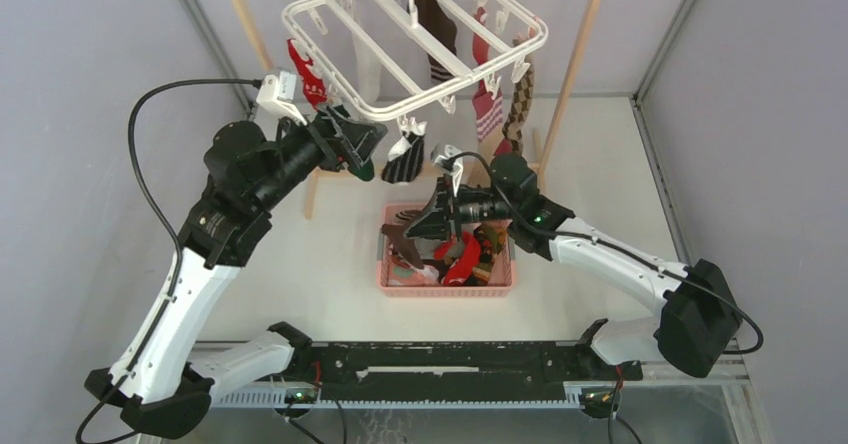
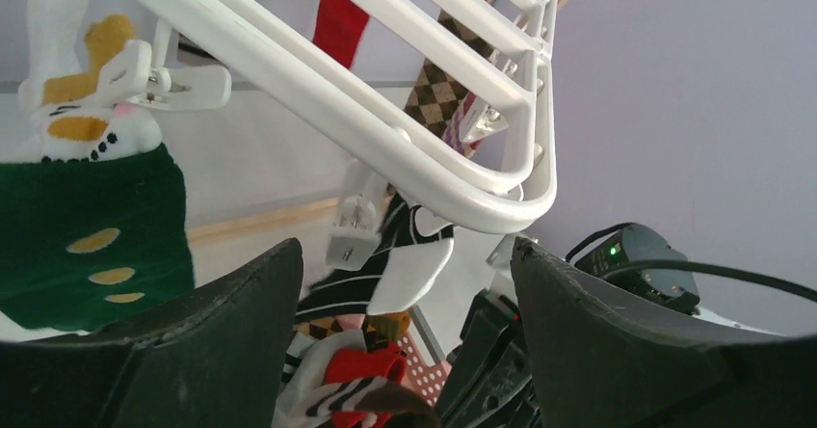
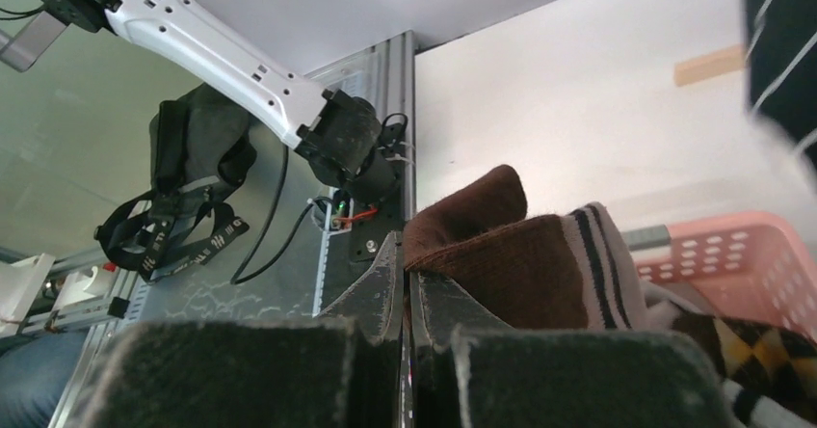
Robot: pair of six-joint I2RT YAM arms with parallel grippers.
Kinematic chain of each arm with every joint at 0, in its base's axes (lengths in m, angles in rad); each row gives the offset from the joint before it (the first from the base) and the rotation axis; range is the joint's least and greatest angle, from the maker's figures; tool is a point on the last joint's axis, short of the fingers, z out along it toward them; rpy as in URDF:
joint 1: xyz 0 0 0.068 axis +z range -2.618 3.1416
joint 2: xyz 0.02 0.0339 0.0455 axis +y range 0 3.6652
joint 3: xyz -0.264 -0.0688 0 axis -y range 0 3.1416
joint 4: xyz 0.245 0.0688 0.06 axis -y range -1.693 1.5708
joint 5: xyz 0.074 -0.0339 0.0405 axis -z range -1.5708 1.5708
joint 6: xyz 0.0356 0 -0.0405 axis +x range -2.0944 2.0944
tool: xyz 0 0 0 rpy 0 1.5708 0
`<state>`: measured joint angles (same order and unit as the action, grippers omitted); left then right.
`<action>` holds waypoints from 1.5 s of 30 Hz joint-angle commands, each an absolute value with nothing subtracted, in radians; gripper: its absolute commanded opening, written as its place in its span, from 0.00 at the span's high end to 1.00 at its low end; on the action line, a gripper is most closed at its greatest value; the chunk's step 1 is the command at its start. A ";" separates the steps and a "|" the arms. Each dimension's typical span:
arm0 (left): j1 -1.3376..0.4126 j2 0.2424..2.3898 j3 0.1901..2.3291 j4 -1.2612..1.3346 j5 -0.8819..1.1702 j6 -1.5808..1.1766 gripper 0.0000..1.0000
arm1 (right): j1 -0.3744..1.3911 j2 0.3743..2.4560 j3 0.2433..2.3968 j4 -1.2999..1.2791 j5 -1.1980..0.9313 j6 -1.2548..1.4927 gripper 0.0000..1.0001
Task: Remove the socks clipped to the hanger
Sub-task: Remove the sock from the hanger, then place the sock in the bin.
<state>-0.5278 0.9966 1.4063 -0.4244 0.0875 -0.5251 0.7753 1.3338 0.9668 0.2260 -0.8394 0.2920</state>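
Two robot arms working at a white plastic rectangular drying hanger (image 2: pixel 385 144) hung with mixed-colour fabric socks (image 1: pixel 518 104).

Seen from above, the hanger hangs at 12 o'clock from a light wooden pole rack (image 1: pixel 578 54); roughly seven socks are clipped to it, overlapping so the count is unsure. The left gripper (image 2: pixel 405 259), jaws wide and empty, sits under the hanger's 7 o'clock corner beside a green and white sock (image 2: pixel 92 216) partly out of view. The right gripper (image 3: pixel 407 264) is closed, pinching a dark brown striped-cuff sock (image 3: pixel 501 264) over a pink slatted plastic basket (image 1: pixel 445 287) at centre; its heaped socks cannot be counted.
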 commanded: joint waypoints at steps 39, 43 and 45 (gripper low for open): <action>-0.604 0.886 1.039 -0.292 0.109 -0.594 0.17 | 0.591 1.096 0.710 0.016 -0.507 0.244 1.00; -0.615 0.876 1.010 -0.289 0.098 -0.596 0.17 | 0.585 1.091 0.675 0.012 -0.496 0.251 1.00; -0.620 0.875 0.999 -0.289 0.092 -0.595 0.17 | 0.584 1.089 0.660 0.015 -0.490 0.258 1.00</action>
